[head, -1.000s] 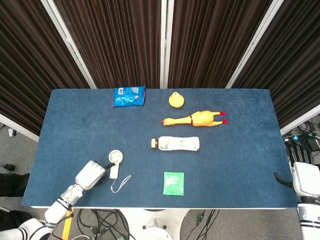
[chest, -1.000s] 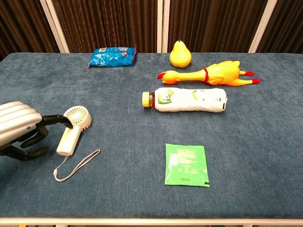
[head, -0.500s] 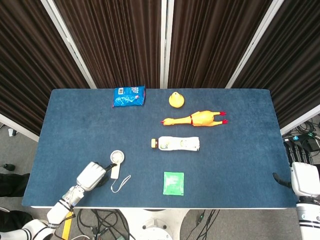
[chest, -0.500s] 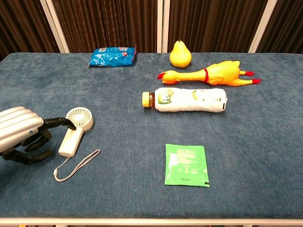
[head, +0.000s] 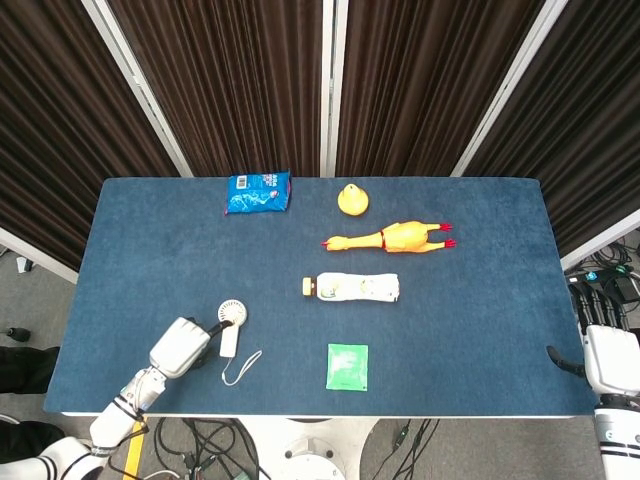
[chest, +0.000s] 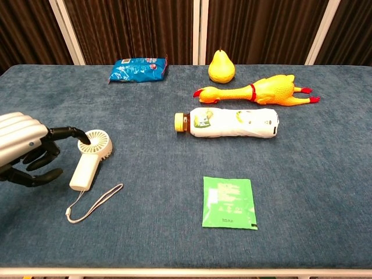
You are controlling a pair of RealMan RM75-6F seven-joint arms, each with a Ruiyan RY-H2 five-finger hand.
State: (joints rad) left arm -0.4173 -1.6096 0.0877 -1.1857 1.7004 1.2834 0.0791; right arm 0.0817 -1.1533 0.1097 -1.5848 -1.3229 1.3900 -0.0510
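My left hand (head: 183, 345) hovers at the table's front left, right beside a small white hand-held fan (head: 229, 326). In the chest view the left hand (chest: 26, 154) has its dark fingers spread and holds nothing. One fingertip (chest: 83, 138) touches the left rim of the fan (chest: 90, 157). The fan lies flat, and its wrist strap (chest: 96, 202) trails toward the front edge. My right hand (head: 608, 345) hangs off the table's right front corner with fingers extended and nothing in it; the chest view does not show it.
On the blue table (head: 480, 300) a bottle (chest: 229, 122) lies on its side mid-table. Behind it are a rubber chicken (chest: 261, 90) and a yellow pear (chest: 221, 67). A blue packet (chest: 138, 69) lies at the back left. A green sachet (chest: 229, 202) is near the front edge.
My left hand has shifted slightly beside the fan and lifted a little, its fingertip moving up to the fan head's rim. The fan has barely moved. My right hand has barely moved.
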